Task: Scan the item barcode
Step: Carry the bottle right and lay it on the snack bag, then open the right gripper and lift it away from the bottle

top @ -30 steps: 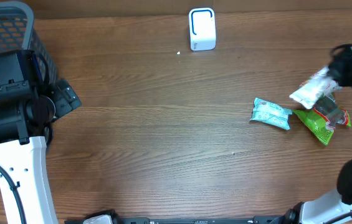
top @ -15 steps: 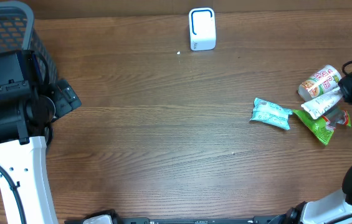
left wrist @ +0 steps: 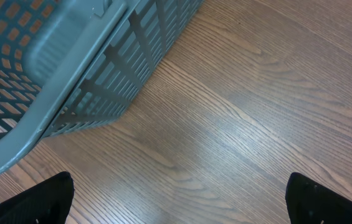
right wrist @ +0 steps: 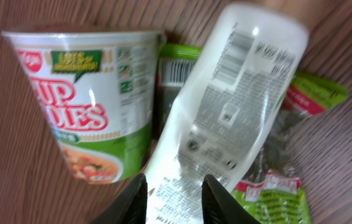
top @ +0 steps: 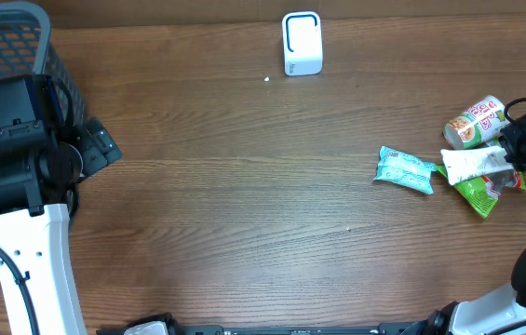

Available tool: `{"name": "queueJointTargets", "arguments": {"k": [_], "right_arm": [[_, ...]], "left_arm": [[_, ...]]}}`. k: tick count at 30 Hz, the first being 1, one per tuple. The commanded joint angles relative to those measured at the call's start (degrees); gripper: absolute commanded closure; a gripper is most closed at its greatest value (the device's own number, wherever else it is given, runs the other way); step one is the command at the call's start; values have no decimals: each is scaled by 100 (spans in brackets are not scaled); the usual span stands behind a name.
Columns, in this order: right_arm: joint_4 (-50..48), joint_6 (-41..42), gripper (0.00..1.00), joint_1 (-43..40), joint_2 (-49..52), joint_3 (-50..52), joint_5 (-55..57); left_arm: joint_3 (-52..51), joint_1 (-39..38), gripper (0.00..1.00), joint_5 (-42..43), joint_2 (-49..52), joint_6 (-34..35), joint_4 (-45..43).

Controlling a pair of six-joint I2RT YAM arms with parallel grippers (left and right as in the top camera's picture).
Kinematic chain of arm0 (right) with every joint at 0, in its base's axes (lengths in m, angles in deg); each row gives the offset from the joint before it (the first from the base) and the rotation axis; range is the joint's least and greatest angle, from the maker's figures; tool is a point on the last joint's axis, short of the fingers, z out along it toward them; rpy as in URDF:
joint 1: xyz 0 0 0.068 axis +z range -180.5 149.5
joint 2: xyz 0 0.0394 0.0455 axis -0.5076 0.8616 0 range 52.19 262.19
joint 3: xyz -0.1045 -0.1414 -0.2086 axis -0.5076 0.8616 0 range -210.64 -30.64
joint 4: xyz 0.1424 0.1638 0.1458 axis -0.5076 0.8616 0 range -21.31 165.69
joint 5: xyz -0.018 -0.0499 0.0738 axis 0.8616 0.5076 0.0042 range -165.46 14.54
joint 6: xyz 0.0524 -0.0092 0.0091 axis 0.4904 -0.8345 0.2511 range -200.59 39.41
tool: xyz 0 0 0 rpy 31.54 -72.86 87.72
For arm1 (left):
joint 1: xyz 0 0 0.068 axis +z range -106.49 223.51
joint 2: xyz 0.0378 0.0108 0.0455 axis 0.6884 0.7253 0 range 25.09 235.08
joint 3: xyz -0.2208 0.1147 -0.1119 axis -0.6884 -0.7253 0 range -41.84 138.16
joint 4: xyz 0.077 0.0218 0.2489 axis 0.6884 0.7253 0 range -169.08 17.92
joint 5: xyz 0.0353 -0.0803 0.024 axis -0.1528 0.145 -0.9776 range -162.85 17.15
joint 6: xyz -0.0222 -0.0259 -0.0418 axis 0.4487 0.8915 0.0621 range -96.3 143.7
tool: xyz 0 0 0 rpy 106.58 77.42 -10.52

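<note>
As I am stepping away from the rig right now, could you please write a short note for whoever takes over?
Left gripper: open, empty, over bare table beside the basket.
Right gripper: straddles the white packet; grip unclear.
Things: white packet lies partly on the green packet, barcode up, beside the noodle cup and blue packet; scanner near the table's far edge.
Done: nothing visibly scanned.
To do: carry an item to the scanner, barcode facing it.
</note>
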Motion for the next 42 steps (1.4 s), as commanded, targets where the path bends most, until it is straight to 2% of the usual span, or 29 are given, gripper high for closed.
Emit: {"name": "queueJointTargets", "arguments": {"k": [1,10,14,21,24,28,42], "right_arm": [[164,-195,70,11,-219,-280,-457],[1414,-791,70,68,-1014,-1228,-1021],[1899,-1250,70,227,-1624,-1283,-1488],[2656,-1655,70,765,-2732,-1283,-1449],[2721,-1652,68,933,-3147,-1283,-1346],[2730,-1650,61,1010,-3589,-1283,-1342],[2712,-1670,60,1010,-4315,-1283,-1340]], "left_arm": [[-4,17,0,4,-22,81,-15],[-4,17,0,7,-22,81,-17],[-4,17,0,7,-22,81,-15],[-4,17,0,7,-22,81,-17],[-4,17,0,7,-22,81,-17],[-4,17,0,4,-22,81,-17],[-4,17,1,7,-22,83,-15]]}}
